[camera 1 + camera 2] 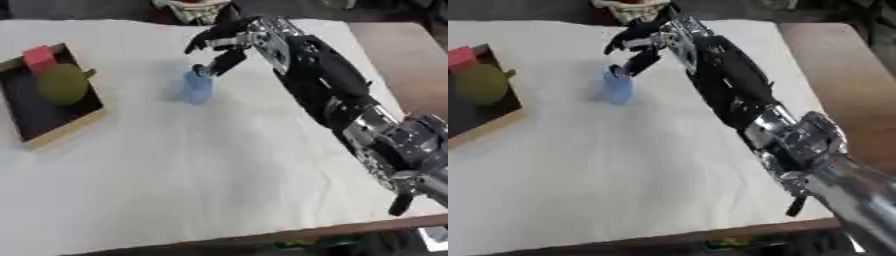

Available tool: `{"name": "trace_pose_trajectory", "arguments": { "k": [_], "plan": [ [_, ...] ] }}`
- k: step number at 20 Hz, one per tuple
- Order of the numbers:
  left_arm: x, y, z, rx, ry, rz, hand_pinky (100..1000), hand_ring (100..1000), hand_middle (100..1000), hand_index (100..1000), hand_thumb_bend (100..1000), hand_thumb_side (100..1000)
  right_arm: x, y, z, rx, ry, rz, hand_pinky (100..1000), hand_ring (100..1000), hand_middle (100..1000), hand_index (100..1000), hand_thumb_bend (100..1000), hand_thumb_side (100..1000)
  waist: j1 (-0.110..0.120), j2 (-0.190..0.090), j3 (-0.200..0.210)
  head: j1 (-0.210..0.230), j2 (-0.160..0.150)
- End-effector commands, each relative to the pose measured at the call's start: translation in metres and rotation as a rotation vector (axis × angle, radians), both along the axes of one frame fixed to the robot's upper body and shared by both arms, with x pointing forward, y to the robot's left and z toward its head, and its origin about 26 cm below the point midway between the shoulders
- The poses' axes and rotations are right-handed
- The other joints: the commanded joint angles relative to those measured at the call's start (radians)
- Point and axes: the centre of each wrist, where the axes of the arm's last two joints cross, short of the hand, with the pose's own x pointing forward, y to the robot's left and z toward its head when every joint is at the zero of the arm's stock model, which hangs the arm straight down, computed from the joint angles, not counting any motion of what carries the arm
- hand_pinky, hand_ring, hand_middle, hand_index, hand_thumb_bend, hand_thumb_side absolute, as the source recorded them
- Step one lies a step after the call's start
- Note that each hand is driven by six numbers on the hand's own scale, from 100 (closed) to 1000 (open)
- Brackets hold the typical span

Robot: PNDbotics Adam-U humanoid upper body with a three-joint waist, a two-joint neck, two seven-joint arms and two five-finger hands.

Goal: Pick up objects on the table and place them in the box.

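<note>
We saw the right arm point(324, 85) reach in from the lower right and stretch across the white-covered worktop point(219, 170) toward its far side. The arm was black along the forearm, with silver joints nearer the camera. The right hand point(229, 42) hung above and just to the right of a small blue object point(198, 87) that stood on the cloth in the far middle of the worktop. Its fingers point(203, 41) were spread and bent downward, and one dark fingertip came down to the top edge of the blue object; we could not tell whether it actually touched. Nothing was enclosed in the hand, and the blue object stood on the cloth by itself, its exact shape too soft for us to make out beyond a short upright form.

The box point(63, 127) lay at the left edge of the worktop, well apart from the blue object. It was a shallow tray with a pale wooden rim and a dark floor, set askew to the edge of the worktop. Inside it, toward the far end, lay a round olive-green object point(62, 83), and a red block point(39, 58) sat just behind that, against the far rim of the box. The two appeared to touch.

The left hand did not show in either view.
</note>
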Motion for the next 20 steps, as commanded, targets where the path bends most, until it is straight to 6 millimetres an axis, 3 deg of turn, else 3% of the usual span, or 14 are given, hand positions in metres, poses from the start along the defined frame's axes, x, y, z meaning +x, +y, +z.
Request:
{"name": "trace_pose_trajectory", "arguments": {
  "k": [1, 5, 7, 8, 15, 20],
  "plan": [
    [-0.003, 0.003, 0.008, 0.023, -0.027, 0.008, 588, 756, 711, 859, 100, 595, -0.001, -0.003, 0.018, -0.003, -0.039, 0.012, 903, 930, 957, 1000, 100, 898, 0.008, -0.017, -0.002, 0.003, 0.004],
    [-0.003, 0.003, 0.008, 0.022, -0.027, 0.008, 588, 757, 711, 859, 100, 596, -0.002, 0.004, 0.014, -0.013, -0.047, 0.034, 904, 928, 956, 1000, 100, 875, 0.010, -0.016, -0.003, 0.002, 0.004],
    [-0.003, 0.003, 0.008, 0.022, -0.025, 0.007, 588, 758, 710, 860, 100, 598, -0.003, 0.007, 0.011, -0.016, -0.053, 0.041, 903, 925, 948, 1000, 100, 802, 0.011, -0.016, -0.003, 0.002, 0.004],
    [-0.003, 0.003, 0.007, 0.022, -0.024, 0.006, 588, 758, 710, 860, 100, 599, -0.003, 0.009, 0.010, -0.021, -0.055, 0.044, 903, 926, 950, 1000, 100, 854, 0.011, -0.015, -0.004, 0.003, 0.004],
    [-0.003, 0.002, 0.007, 0.022, -0.022, 0.002, 587, 759, 710, 860, 100, 602, -0.004, 0.017, -0.005, -0.050, -0.065, 0.053, 904, 924, 947, 1000, 100, 840, 0.014, -0.014, -0.006, 0.003, 0.004],
    [-0.003, 0.002, 0.006, 0.021, -0.024, 0.000, 588, 760, 710, 861, 100, 600, -0.004, 0.023, -0.013, -0.078, -0.077, 0.065, 906, 923, 948, 1000, 100, 763, 0.017, -0.013, -0.005, 0.000, 0.004]
  ]
}}
